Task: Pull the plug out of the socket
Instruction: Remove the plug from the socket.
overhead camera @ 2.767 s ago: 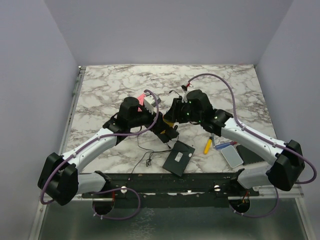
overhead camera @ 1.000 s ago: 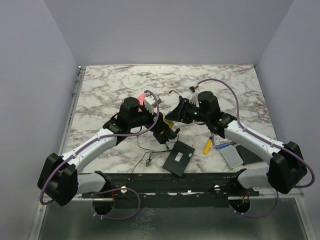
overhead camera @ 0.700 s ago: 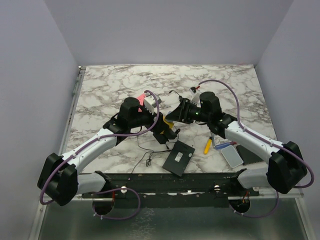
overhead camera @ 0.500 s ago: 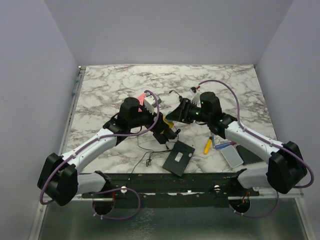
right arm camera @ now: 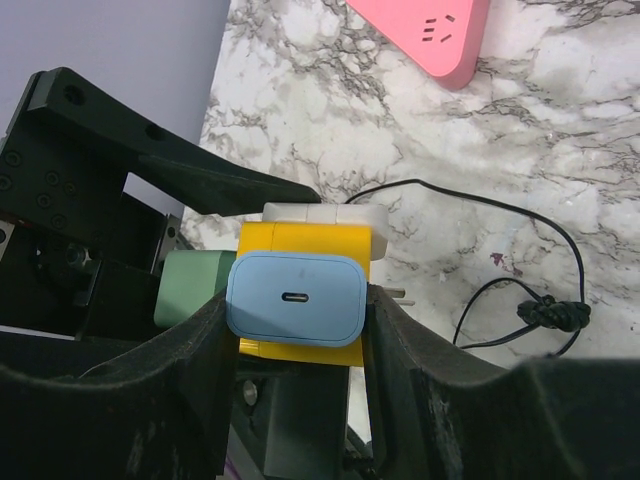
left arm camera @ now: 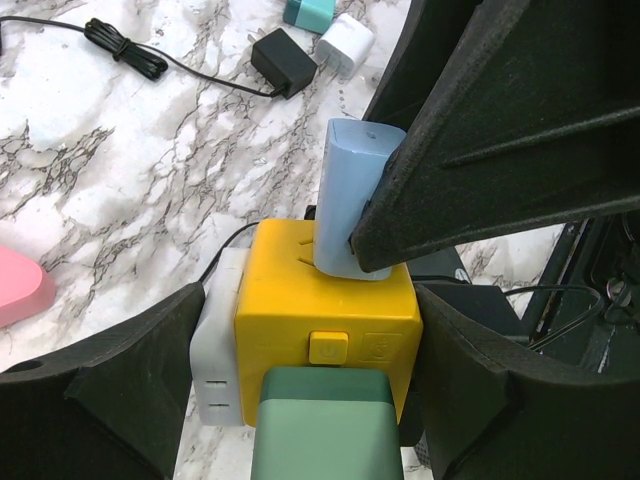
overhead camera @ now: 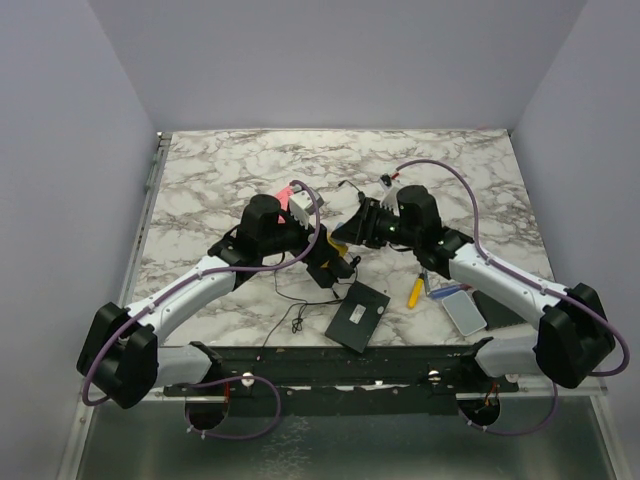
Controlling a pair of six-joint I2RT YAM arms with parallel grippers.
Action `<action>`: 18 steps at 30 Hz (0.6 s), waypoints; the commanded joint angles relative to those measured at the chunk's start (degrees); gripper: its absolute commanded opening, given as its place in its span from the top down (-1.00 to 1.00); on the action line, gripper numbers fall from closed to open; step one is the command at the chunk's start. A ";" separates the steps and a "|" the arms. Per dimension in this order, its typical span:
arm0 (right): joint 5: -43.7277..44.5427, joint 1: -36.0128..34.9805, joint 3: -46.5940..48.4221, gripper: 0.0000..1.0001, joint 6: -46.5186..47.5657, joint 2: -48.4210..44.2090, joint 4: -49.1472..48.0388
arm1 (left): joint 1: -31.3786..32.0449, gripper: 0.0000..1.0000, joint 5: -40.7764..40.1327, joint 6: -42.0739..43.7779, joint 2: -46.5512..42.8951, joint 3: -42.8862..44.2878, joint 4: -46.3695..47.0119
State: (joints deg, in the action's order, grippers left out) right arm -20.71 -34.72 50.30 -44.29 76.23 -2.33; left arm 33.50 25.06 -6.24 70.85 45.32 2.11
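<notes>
The socket is a yellow cube with a white plug on one side, a green plug on the near face and a light blue plug on its top face. My left gripper is shut on the socket, one finger on the white plug's side and one on the opposite side. My right gripper is shut on the light blue plug, whose base sits against the yellow socket. From above, both grippers meet mid-table and hide the cube.
A pink power strip lies beyond the socket. A black adapter with a coiled cable, a white charger and a teal one lie nearby. A black box, a yellow tool and a grey-blue device sit near the front edge.
Over the longer span the right wrist has drawn back to the right a little, gripper still at the socket. In the last second nothing has visibly moved.
</notes>
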 commanded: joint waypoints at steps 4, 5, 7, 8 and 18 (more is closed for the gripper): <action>7.83 -3.25 4.79 0.99 2.58 -2.95 5.19 | -2.11 1.00 -5.66 -1.03 0.49 1.35 0.55; 9.12 -3.81 5.47 0.99 3.15 -2.79 6.35 | -2.18 1.00 -5.71 -1.05 0.47 1.37 0.53; 11.73 -4.98 6.73 0.99 4.13 -2.46 8.54 | -2.25 1.00 -5.84 -1.08 0.49 1.35 0.53; 13.02 -5.61 7.31 0.99 4.61 -2.24 9.56 | -2.28 1.00 -5.86 -1.08 0.52 1.35 0.51; 22.89 -10.31 13.30 0.99 7.29 0.74 18.06 | -2.38 1.00 -6.20 -1.07 0.17 1.26 0.44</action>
State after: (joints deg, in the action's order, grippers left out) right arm -2.26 -43.38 60.18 -37.52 77.06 11.77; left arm 33.04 25.45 -7.73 70.98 45.39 2.98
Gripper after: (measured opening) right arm 0.491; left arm 0.766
